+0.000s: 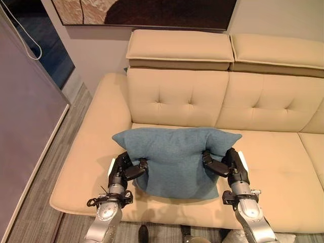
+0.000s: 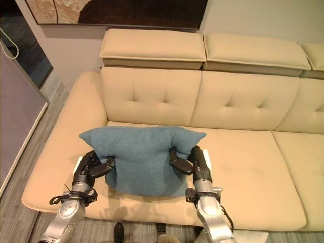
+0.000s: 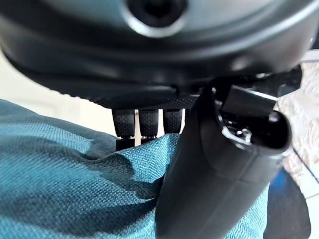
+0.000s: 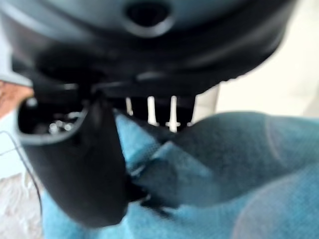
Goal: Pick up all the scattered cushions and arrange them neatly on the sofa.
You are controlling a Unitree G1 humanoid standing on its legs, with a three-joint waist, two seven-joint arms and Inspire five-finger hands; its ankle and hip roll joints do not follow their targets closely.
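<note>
A blue cushion is held up between two robot hands over the front part of a cream sofa. The left hand pinches the cushion's left side, thumb pressed into the cloth and fingers curled behind it. The right hand grips the opposite side the same way, its thumb bunching a fold of fabric. Between the hands the cushion hangs slightly creased, its upper corners flaring out past each hand (its lower edge seems to be at or just above the seat; contact cannot be told). Beyond the hands rises the tufted backrest, with a headrest above it.

The likely risks: both grips hold soft cloth rather than firm filling, so fabric could slip out of a pinch and the cushion sag or twist. If one hand lets go before the other, the cushion could tip sideways, land crooked, or slide off the seat's front edge.
</note>
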